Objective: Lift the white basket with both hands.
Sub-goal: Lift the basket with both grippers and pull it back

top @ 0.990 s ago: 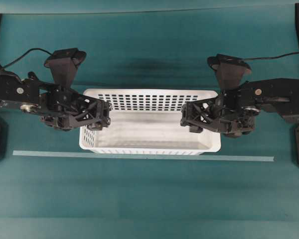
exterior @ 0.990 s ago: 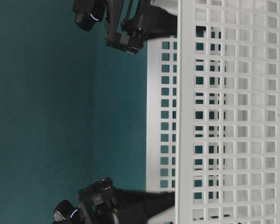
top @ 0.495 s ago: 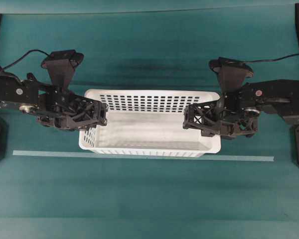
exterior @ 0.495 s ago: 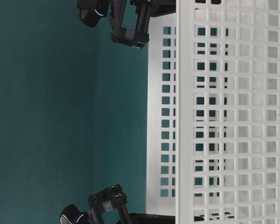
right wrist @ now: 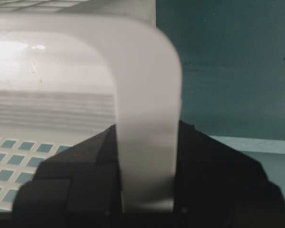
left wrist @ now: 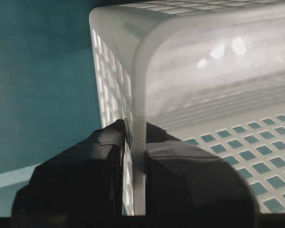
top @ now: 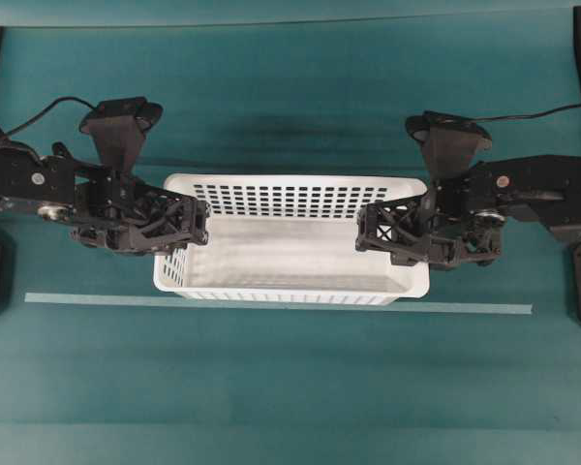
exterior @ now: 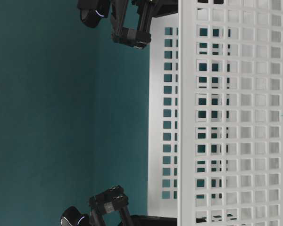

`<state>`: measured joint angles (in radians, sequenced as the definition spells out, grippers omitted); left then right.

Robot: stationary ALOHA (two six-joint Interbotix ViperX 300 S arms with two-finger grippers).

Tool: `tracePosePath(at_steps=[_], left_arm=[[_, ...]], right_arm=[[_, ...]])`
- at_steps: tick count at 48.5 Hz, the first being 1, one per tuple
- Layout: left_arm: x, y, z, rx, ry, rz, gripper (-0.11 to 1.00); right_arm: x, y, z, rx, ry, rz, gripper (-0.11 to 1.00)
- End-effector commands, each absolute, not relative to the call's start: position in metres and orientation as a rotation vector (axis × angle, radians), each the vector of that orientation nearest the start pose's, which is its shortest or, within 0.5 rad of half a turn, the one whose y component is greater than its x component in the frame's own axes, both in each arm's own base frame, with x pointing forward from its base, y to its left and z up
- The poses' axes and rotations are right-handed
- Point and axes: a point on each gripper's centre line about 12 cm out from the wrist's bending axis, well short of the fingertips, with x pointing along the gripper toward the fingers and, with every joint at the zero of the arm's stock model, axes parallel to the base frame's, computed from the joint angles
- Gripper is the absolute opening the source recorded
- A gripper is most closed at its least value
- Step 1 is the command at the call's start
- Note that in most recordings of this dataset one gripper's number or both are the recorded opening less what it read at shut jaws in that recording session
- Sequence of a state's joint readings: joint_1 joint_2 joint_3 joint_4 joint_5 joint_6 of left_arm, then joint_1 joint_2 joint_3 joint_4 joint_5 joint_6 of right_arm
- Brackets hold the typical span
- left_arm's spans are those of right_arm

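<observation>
white basket [top: 290,254]: sits on the teal worktop [top: 290,387] between both arms, just behind the pale tape line [top: 271,304].
left gripper [top: 196,225]: jaws, wide a second ago, now pinch the left end wall.
right gripper [top: 366,232]: likewise clamped on the right rim (wall between the jaws).
Meaning: both grips set; lifting comes next.

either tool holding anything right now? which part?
Both hold the white basket. The left tool pinches the rim of its left short wall; the right tool pinches the rim of the right short wall.
</observation>
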<state>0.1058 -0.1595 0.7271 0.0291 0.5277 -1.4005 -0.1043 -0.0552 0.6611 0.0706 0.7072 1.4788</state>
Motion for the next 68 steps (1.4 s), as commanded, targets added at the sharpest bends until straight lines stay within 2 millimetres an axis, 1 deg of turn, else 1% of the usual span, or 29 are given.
tracePosePath(at_steps=[1, 7, 12, 18, 28, 32, 34, 40, 49, 54, 60, 68], left_arm=[[0.323, 0.033, 0.170, -1.271, 0.832, 0.821, 0.05], [0.323, 0.033, 0.178, -1.273, 0.816, 0.807, 0.05], [0.321, 0.032, 0.187, -1.273, 0.817, 0.808, 0.05], [0.317, 0.031, 0.203, -1.267, 0.831, 0.818, 0.05], [0.315, 0.031, 0.243, -1.265, 0.823, 0.813, 0.04], [0.314, 0.032, 0.257, -1.264, 0.819, 0.812, 0.04], [0.314, 0.031, 0.267, -1.268, 0.810, 0.804, 0.04], [0.313, 0.032, 0.287, -1.274, 0.791, 0.795, 0.04], [0.311, 0.033, 0.316, -1.274, 0.767, 0.777, 0.04], [0.310, 0.036, 0.332, -1.254, 0.763, 0.766, 0.04], [0.314, 0.036, 0.352, -1.253, 0.741, 0.744, 0.04], [0.312, 0.036, 0.378, -1.253, 0.730, 0.739, 0.04]], right_arm=[[0.323, -0.032, 0.140, 1.388, 0.998, -1.052, 0.20], [0.323, -0.032, 0.143, 1.388, 0.997, -1.048, 0.20], [0.325, -0.031, 0.154, 1.396, 0.979, -1.028, 0.20], [0.324, -0.031, 0.175, 1.398, 0.976, -1.021, 0.20], [0.320, -0.031, 0.209, 1.397, 0.996, -1.024, 0.20], [0.319, -0.034, 0.224, 1.411, 0.991, -1.027, 0.20], [0.318, -0.035, 0.232, 1.415, 0.986, -1.027, 0.20], [0.316, -0.038, 0.254, 1.418, 0.976, -1.022, 0.20], [0.315, -0.038, 0.283, 1.411, 0.960, -0.986, 0.20], [0.315, -0.038, 0.302, 1.402, 0.950, -0.959, 0.20], [0.318, -0.038, 0.331, 1.386, 0.921, -0.904, 0.20], [0.315, -0.037, 0.357, 1.348, 0.951, -0.891, 0.20]])
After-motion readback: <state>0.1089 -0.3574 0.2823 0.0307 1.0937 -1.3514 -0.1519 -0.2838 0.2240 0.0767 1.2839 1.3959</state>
